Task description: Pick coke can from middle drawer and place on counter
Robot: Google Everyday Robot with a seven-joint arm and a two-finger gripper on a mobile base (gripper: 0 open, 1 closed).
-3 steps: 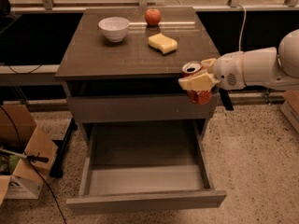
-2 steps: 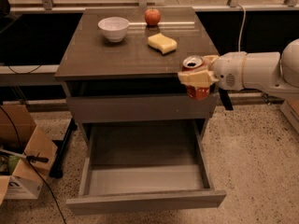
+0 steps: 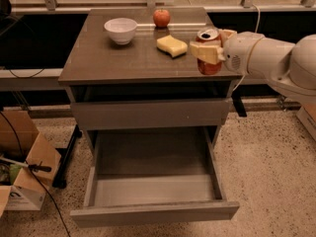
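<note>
I'm holding white arm (image 3: 269, 58) level from right, pincer (image 3: 213, 43) gripping small red silver-topped can (image 3: 209, 66) upright at glossy grey-brown worktop (image 3: 123, 58), right edge.

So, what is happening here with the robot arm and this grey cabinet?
The robot's gripper, reaching in from the right, is shut on the small red coke can with a silver top, holding it upright over the front right corner of the dark glossy counter. Whether the can touches it, I cannot tell. The wide grey metal middle drawer below stands pulled out. A white bowl, red apple and yellow sponge sit further back.
</note>
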